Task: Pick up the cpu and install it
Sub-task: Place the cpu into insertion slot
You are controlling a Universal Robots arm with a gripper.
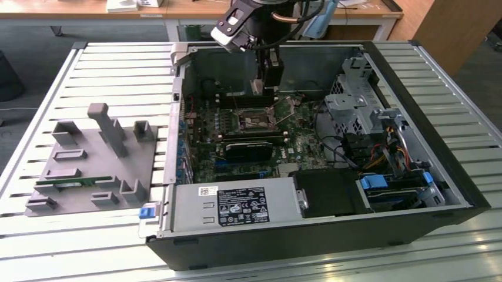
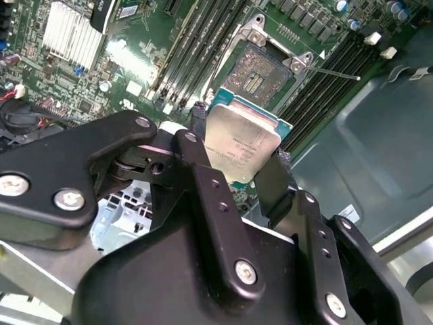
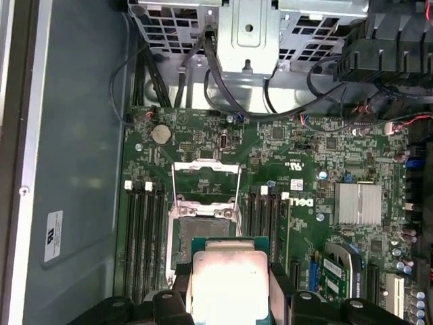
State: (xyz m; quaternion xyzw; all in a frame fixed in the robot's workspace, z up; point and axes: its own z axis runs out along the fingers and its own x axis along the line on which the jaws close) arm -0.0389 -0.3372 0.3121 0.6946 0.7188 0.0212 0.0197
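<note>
Gripper (image 2: 237, 159) clamped on two edges of the cpu (image 2: 242, 139), I hold it over the open socket (image 2: 256, 76).

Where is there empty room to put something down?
On the bare table slats beyond the grey fixture, and in front of it, beside the case. Inside the case is crowded: board, cables, and the gripper holding the cpu.
</note>
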